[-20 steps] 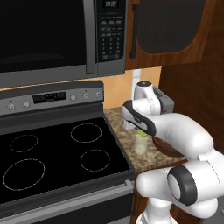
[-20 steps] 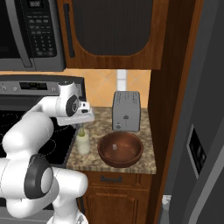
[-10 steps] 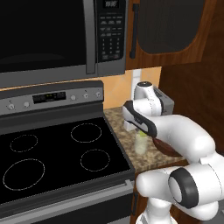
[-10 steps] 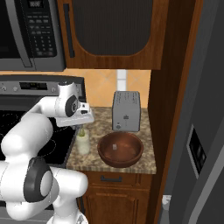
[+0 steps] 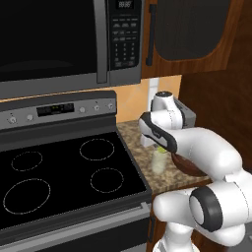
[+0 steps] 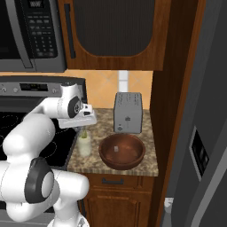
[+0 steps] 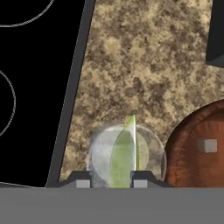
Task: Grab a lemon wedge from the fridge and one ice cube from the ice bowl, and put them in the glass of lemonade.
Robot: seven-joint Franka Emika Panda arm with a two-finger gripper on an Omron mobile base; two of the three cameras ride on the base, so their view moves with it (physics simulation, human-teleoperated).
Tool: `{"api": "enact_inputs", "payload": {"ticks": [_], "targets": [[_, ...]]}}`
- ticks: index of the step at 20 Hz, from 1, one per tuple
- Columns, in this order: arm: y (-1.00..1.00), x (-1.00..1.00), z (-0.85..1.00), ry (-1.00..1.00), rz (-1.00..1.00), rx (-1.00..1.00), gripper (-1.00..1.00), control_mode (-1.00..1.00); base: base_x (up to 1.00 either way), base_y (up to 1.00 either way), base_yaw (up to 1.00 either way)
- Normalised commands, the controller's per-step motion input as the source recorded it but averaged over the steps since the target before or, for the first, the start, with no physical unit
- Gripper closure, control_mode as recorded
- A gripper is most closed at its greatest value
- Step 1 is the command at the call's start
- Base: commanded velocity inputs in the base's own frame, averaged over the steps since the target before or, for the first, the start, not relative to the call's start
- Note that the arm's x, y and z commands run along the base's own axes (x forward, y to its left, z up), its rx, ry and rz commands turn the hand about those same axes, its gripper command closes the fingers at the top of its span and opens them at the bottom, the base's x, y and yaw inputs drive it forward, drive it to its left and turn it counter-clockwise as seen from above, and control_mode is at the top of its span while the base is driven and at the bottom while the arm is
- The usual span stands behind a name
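The end effector (image 7: 108,183) grips the lemon wedge (image 7: 124,157), long axis toward 12 o'clock, directly above the glass of lemonade (image 7: 101,151).

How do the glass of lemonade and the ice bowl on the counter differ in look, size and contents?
The glass of lemonade is clear, narrow and small; the ice bowl is opaque reddish-brown, wide and low. The glass holds pale liquid, while the bowl holds a small whitish ice cube. The gripper hangs over the glass with the lemon wedge between its fingertips; nothing hangs over the bowl. Both are round and stand side by side on the speckled counter.
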Motion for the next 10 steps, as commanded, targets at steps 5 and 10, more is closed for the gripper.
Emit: {"api": "enact_inputs", "payload": {"ticks": [5,10], "targets": [[0.02,-0.08,0.08,0.00,0.00,0.00,1.00,-1.00,0.00,0.00,0.00],[0.00,-0.04,0.31,0.00,0.00,0.00,1.00,-1.00,0.00,0.00,0.00]]}}
